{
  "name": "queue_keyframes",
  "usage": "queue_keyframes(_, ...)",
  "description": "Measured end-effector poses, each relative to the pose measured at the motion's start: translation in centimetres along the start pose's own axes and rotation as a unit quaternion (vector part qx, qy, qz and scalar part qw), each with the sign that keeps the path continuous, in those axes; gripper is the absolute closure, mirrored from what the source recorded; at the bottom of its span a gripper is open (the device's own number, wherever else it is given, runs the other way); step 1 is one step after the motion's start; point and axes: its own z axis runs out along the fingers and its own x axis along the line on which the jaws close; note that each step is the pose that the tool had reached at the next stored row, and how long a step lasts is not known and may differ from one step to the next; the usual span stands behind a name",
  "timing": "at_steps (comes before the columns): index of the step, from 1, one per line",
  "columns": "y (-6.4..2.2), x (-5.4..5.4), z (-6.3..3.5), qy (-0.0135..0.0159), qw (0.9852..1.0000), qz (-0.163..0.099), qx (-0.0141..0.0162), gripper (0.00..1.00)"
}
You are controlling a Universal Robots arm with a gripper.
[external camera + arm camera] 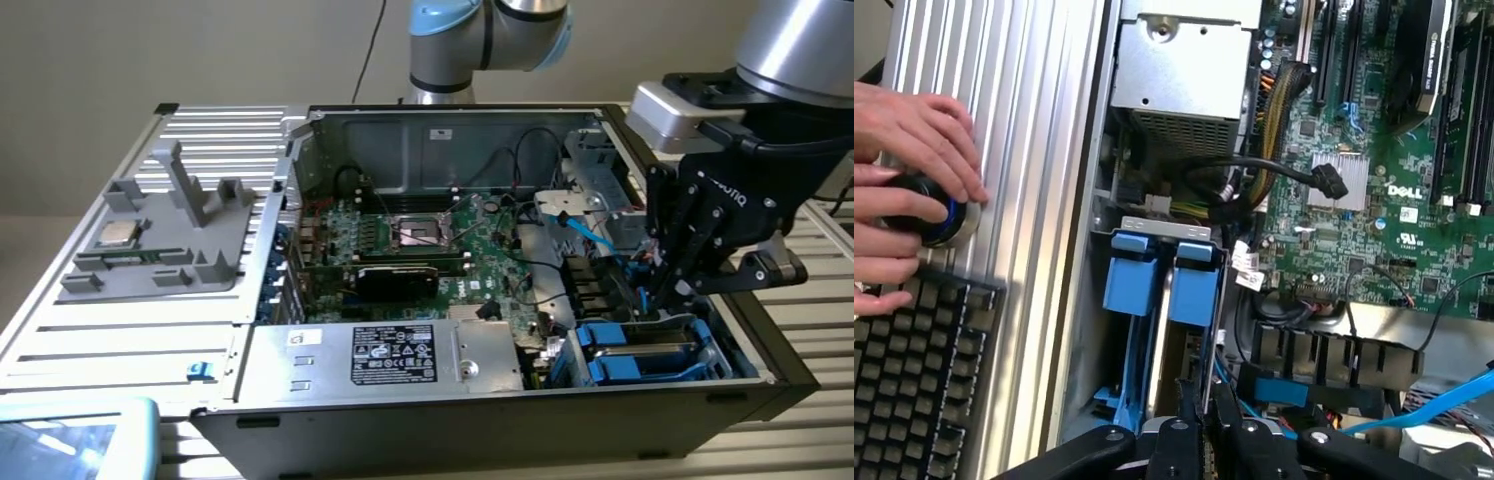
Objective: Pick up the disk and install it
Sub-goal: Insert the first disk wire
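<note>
Black gripper [1204, 415] sits low over the metal drive bay [1154, 229], right above the silver-grey disk in its bright blue plastic carrier [1194, 295], which stands on edge in the bay. Can't tell if it's clamped or free. Risks: the carrier cocks and jams, or the thin light-blue cable [1444, 398] nearby snags.

A robotics lab: opened computer case [441, 150] on aluminium bench [94, 345].
</note>
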Motion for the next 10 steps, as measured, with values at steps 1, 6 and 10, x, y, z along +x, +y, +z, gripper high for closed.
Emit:
queue_keyframes(1,0.0,0.0,0.02,-0.0002,1.0,0.004,-0.0011,0.84)
queue_keyframes(6,0.0,0.13,0.2,-0.0016,0.9997,0.022,-0.0076,0.84)
queue_keyframes(10,-0.02,0.18,0.37,-0.0023,0.9994,0.031,-0.0119,0.84)
